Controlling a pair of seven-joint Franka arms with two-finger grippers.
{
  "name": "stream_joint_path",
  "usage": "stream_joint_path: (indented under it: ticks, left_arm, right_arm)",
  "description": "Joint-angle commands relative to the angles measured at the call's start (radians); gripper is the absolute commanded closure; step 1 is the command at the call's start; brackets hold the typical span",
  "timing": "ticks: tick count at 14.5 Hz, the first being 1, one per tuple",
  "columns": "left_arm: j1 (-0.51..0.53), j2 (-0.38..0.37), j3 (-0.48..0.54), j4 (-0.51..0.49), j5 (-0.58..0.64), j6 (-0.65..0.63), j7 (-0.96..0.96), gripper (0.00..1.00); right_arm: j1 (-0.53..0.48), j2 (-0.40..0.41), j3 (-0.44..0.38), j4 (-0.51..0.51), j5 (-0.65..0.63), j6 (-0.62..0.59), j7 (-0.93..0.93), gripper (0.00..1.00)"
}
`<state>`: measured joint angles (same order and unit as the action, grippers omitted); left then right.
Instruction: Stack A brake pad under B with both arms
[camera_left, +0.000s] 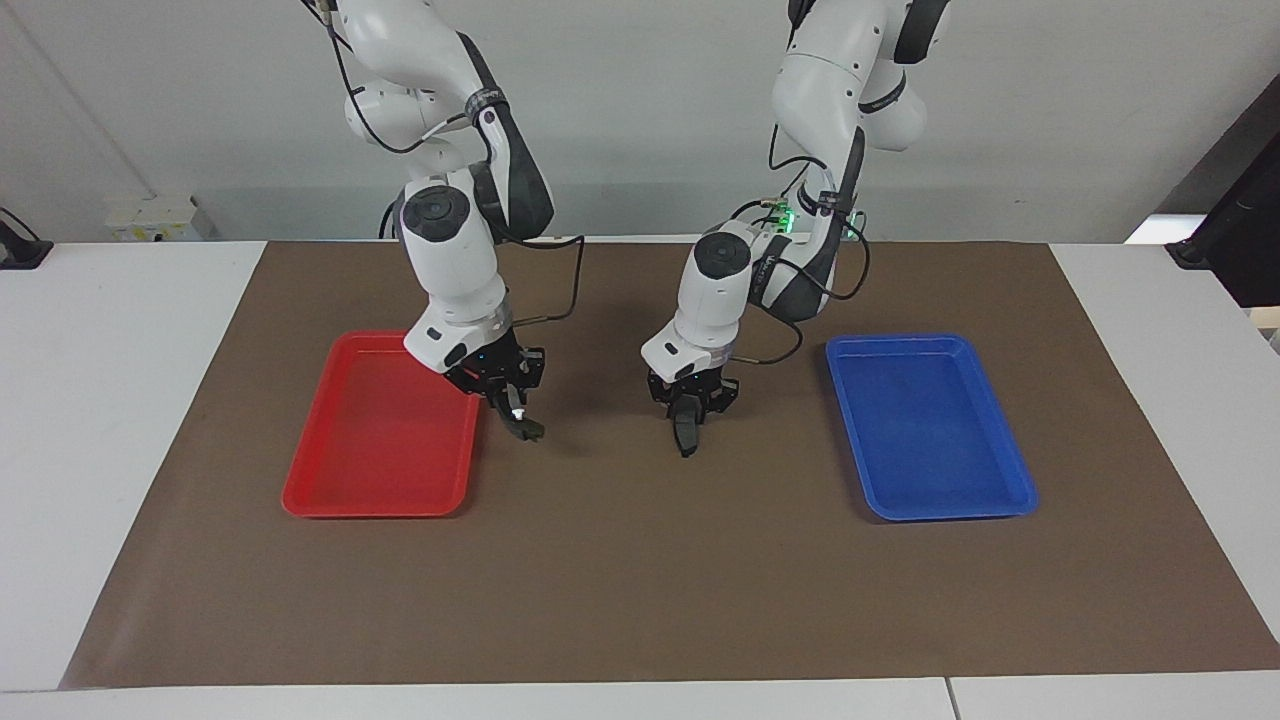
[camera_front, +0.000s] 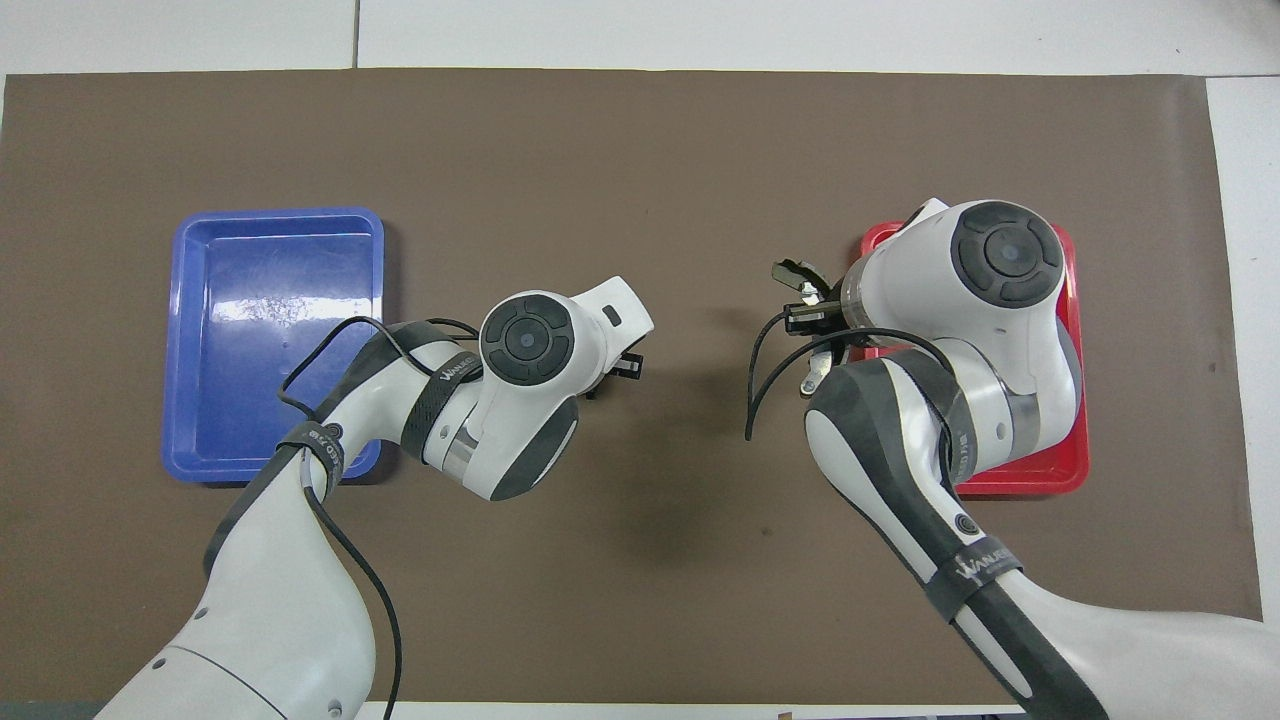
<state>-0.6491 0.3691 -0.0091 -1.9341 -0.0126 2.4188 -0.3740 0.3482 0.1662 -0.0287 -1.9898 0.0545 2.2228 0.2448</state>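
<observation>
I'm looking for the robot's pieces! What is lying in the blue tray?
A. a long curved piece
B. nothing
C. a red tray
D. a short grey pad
B: the blue tray shows only its bare bottom; the curved piece hangs in the right gripper over the brown mat.

We cannot tell which pad the right gripper (camera_left: 520, 420) carries; the dark piece (camera_left: 527, 431) at its tip is too small. Left gripper (camera_left: 688, 425): hidden under its wrist overhead, contents unreadable. Red tray (camera_front: 1070, 470) mostly covered by the right arm.
</observation>
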Motion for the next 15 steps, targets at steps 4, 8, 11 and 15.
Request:
stream_joint_path:
  ticks: [4,8,11,15]
  left_arm:
    - [0.135,-0.185,0.02,0.015,0.005,-0.225,0.015,0.0]
    - [0.317,-0.252,0.024,0.061,0.005,-0.406,0.261,0.0]
    - [0.451,-0.297,0.024,0.066,0.005,-0.48,0.441,0.0]
    - [0.565,-0.389,0.026,0.07,0.006,-0.587,0.578,0.0]
  right_arm:
    - [0.127,0.143,-0.002,0.143,0.002,0.018,0.23,1.0]
    - [0.23,0.283,-0.002,0.305,-0.001,0.028,0.382,1.0]
    - [0.273,0.323,-0.002,0.333,0.002,0.081,0.471,1.0]
    - [0.331,0.349,-0.002,0.325,-0.004,0.123,0.551,1.0]
